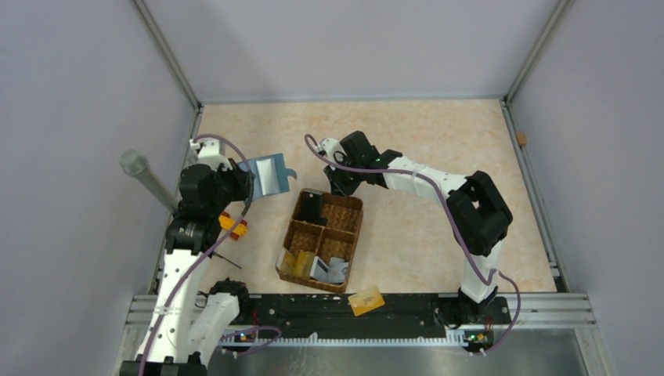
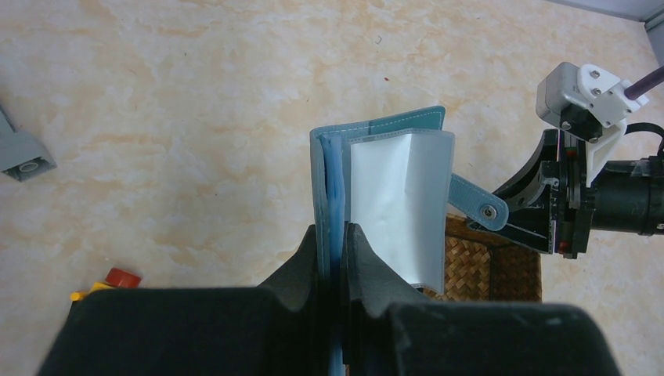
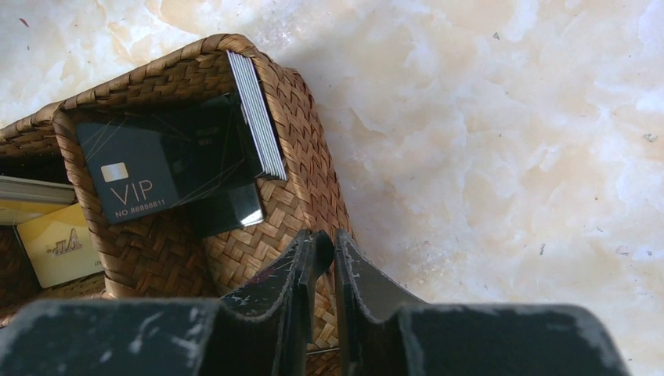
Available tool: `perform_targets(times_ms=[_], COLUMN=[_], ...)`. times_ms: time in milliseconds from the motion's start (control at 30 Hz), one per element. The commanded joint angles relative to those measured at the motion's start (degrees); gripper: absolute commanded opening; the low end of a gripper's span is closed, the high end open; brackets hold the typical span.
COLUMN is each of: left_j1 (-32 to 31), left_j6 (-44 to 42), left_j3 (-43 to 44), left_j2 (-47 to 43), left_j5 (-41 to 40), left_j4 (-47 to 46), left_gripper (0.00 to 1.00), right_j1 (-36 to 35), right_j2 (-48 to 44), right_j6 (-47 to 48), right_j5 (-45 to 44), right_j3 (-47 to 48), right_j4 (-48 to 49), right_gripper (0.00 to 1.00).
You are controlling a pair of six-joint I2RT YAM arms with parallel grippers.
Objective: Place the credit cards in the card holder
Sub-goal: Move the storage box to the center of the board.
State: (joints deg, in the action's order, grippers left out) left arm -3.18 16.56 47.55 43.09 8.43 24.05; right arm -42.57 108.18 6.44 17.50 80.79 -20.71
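The left wrist view shows the left pincer (image 2: 333, 243) clamped on the teal card holder (image 2: 376, 157), which is held open with its clear sleeve fanned out. The right wrist view reveals a black VIP card (image 3: 149, 176) in the wicker basket (image 3: 305, 180). The right pincer (image 3: 323, 247) sits at its rim, fingers nearly together; whether they pinch anything, I cannot tell. From above, more credit cards (image 1: 333, 270) fill the near compartments, and a gold card (image 1: 366, 300) lies on the front rail (image 1: 423, 309).

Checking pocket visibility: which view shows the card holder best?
Left wrist: the card holder, open, clear pocket showing, sits large and central in the jaws of the left gripper. Top external shows it small, left of the basket. Right wrist: absent.
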Motion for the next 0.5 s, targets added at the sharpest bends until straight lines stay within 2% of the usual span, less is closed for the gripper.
perform_targets(times_ms=[0,267,333,467], left_j1=[0.46,0.63,0.63,0.72], left_j6=[0.41,0.49,0.62,0.76], left_j3=[0.47,0.47,0.41,0.4], left_j2=[0.15,-0.07,-0.13,-0.52], left_j5=[1.06,1.03,0.82,0.3], left_j4=[-2.43,-2.41,-2.43,-2.41], left_gripper=[0.0,0.0,0.0,0.0], right_j1=[0.09,0.09,0.06,0.07], right_j2=[-0.07,-3.51,-4.73,-7.1], right_j6=[0.56,-0.8,-1.77,-4.14], right_j5=[-0.04,-3.2,-5.43,-12.77], right_j3=[-0.64,-5.59,-7.55,-10.93], right_j4=[2.1,4.75,6.18,8.19], right_gripper=[0.13,0.04,0.0,0.0])
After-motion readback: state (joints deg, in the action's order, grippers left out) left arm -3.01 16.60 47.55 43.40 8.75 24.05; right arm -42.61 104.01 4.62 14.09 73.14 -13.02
